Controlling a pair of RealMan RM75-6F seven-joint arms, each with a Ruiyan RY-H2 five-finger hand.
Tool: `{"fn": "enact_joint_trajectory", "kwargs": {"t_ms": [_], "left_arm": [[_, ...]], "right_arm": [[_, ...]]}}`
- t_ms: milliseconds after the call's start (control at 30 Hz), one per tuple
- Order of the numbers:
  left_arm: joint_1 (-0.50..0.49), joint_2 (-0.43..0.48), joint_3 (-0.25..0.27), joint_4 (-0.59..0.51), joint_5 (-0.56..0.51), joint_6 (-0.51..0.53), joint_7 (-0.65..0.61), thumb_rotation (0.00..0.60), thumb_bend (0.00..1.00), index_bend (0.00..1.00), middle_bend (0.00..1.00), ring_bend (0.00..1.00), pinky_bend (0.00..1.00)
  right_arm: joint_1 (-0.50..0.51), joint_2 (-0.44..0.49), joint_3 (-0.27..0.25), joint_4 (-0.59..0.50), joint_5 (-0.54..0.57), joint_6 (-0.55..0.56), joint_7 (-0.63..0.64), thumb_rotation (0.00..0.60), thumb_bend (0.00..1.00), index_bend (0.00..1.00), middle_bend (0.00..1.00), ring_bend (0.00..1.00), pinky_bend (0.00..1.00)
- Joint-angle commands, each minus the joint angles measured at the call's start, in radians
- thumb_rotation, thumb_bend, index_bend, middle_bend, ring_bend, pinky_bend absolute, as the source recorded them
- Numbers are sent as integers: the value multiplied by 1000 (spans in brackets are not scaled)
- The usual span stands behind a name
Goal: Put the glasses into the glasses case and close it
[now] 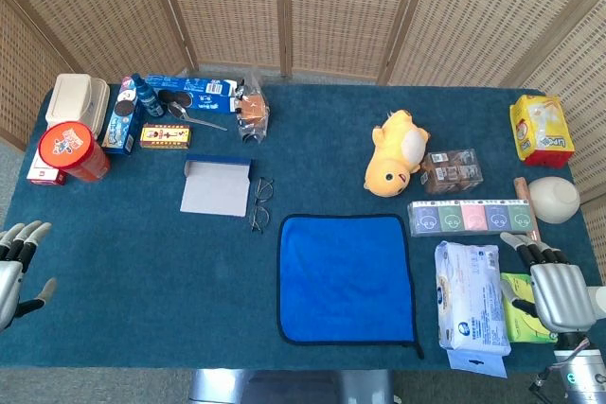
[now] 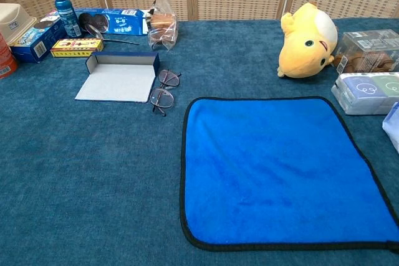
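Two hands low at the near edge of the table, one at each corner, both only in the head view. Left hand at the near left corner, released, fingers spread and pointing toward the far edge, thumb out to the side, holding nothing. Right hand at the near right corner, back of the hand up, fingers extended and slightly apart, tips just beside the strip of colored packets, grasping nothing; a green packet partly under it.

Glasses flat on the blue cloth-covered table, left of center, well apart from both hands, temples folded. Glasses case open, just beside the glasses on their left, lid toward the far edge, pale lining showing.

Blue microfiber cloth with black edging spread near the middle of the near edge. Yellow plush toy beyond the cloth toward the far right. White wet-wipes pack between the cloth and the right hand. Red canister, spray bottle and cookie box grouped at the far left corner.
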Motion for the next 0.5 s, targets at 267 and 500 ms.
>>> {"fn": "enact_joint_trajectory", "kwargs": {"t_ms": [267,500], "left_arm": [[-1,-4,4,7,2,-10,-11,600,300,100,124,84,85],[-10,7,3,-11,20,-15,-12,600,301,103,124,85,84]], "right_arm": [[-13,3,-7,0,-7,20,4,600,311,207,261,274,366],[-30,4,-12,-10,-9,43,1,600,310,207,260,274,366]]}}
